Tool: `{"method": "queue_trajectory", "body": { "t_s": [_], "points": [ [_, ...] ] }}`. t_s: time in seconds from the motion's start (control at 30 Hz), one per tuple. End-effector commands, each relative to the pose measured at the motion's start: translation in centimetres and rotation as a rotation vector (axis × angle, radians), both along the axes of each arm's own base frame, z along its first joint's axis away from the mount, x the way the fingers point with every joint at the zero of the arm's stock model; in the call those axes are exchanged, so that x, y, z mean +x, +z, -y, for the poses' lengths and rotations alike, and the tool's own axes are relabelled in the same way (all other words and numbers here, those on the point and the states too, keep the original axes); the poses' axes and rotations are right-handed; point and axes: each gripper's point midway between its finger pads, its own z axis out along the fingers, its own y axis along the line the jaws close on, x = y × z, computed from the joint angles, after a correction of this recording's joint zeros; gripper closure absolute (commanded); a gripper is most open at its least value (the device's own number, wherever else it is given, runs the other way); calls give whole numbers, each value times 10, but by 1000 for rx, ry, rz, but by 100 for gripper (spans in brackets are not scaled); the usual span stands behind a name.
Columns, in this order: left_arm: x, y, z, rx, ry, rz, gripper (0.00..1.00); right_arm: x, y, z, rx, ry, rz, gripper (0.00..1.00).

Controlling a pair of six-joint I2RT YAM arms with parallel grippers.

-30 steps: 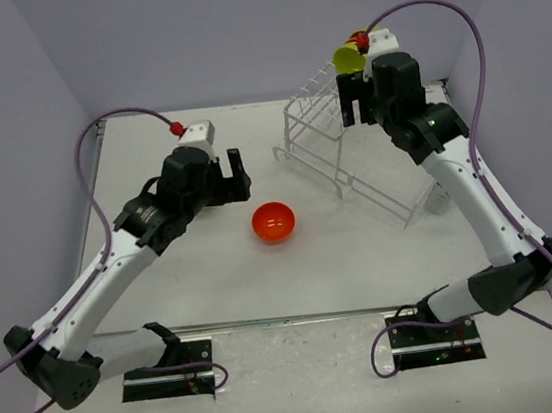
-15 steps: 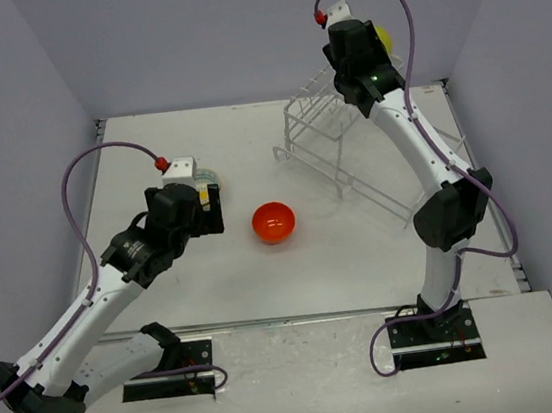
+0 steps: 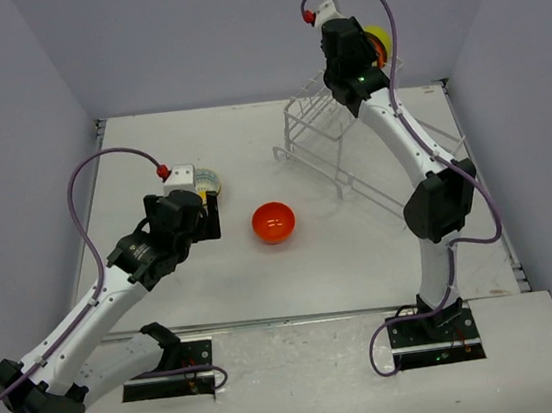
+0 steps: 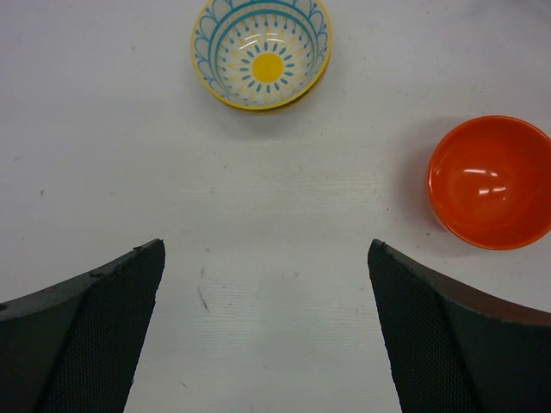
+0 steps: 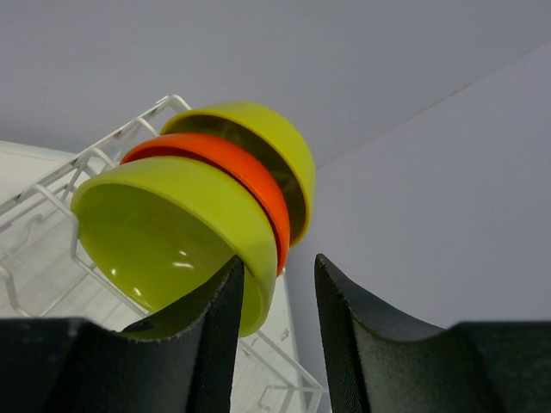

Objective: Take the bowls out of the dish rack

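Within the last second the right arm has swung from beside the white thin-wire dish rack (image 3: 317, 126) up to its far, raised end. Its right tool (image 5: 277, 275) has narrowed from wide apart to a close straddle of the rim of the glossy lime-green bowl (image 5: 164, 232). One finger sits inside the bowl and the other outside. A sliver of gap shows on the outer side, so I cannot tell whether the rim is pinched yet. That bowl fronts a tilted stack in the rack, with a plain orange-red bowl (image 5: 232, 163) and a yellow bowl (image 5: 267, 129) nested behind it. Meanwhile the left arm has drawn back toward its base. The left tool (image 4: 265, 249) has its fingers spread wide apart over bare white table (image 3: 168, 149), holding nothing. The cream bowl with blue rim and yellow flower centre (image 4: 263, 52) stands upright just ahead of it. A second orange-red bowl (image 4: 491, 181) rests well apart to the side. Judging from this, two bowls are unloaded, three remain, and the lift of the green one looks imminent.
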Motion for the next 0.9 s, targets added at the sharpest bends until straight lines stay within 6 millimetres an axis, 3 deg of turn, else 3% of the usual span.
{"method": "queue_trajectory", "body": {
  "t_s": [0.0,0.3,0.43,0.6,0.87],
  "points": [
    [5,4,-6,6,29,42,0,9,8,7,-18,-35,52,60],
    [8,5,-7,0,29,49,0,23,-31,3,-40,-39,-6,73],
    [9,4,-7,-7,24,50,0,22,-30,5,-46,-55,4,85],
    [12,2,-7,-16,17,42,0,14,-20,8,-80,-87,33,94],
    [15,4,-8,-44,14,43,0,-1,5,9,-58,-90,82,96]
  ]
}}
